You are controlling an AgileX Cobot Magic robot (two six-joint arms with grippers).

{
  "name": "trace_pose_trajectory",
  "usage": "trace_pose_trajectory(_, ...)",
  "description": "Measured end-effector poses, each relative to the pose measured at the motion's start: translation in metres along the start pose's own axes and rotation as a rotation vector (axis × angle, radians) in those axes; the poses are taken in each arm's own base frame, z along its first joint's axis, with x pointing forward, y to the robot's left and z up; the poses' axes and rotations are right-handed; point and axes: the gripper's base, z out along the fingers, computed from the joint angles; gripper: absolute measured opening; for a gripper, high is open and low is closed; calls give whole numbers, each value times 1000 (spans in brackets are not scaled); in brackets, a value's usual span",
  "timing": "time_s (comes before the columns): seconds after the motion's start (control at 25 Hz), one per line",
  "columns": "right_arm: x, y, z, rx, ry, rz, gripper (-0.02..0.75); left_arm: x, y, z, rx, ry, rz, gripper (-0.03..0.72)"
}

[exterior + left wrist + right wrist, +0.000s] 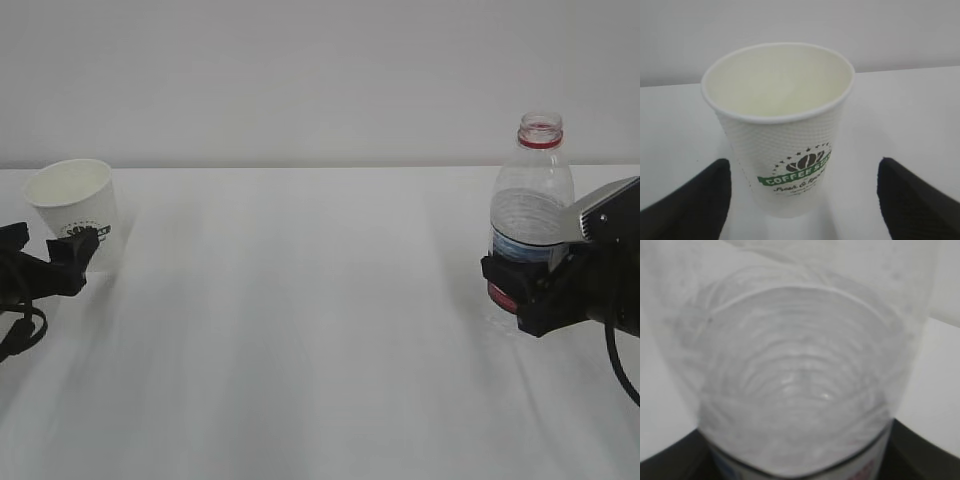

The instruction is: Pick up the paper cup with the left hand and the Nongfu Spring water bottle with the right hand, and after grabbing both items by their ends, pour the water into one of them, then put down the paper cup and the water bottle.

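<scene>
Bench [300,330]: plain white, meeting a pale grey wall [300,70] behind.
Paper cup [782,130]: upright at the bench's left end; green banner reads "COFFEE", script beneath too small to read.
Left hand [60,262]: jaws spread wide either side of the cup, not touching it.
Nongfu Spring water bottle [530,215]: upright at right, uncapped, red neck ring, label lettering unreadable.
Right hand [535,290]: jaws clamped around the bottle's lower body.

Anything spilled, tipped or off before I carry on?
No spill shows. The paper cup is upright between the left gripper's open fingers; whether it rests on the table is unclear. The water bottle stands uncapped, upright.
</scene>
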Motion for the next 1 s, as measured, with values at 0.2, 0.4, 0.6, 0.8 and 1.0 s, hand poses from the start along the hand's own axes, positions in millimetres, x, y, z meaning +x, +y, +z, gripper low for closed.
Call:
trace_pose_trajectory(0.2, 0, 0, 0, 0, 0, -11, 484, 11, 1, 15, 0, 25, -1, 688)
trace_pose_trajectory(0.4, 0, 0, 0, 3, 0, -27, 484, 17, 2, 29, 0, 30, -1, 690)
trace_pose_trajectory(0.6, 0, -1, 0, 10, -1, -34, 484, 26, 3, 40, 0, 45, -2, 690)
trace_pose_trajectory(0.8, 0, -1, 0, 11, -1, -35, 484, 28, 4, 41, -17, 51, -9, 691)
trace_pose_trajectory(1.0, 0, -1, 0, 11, -1, -35, 484, 28, 5, 41, -26, 48, -13, 691)
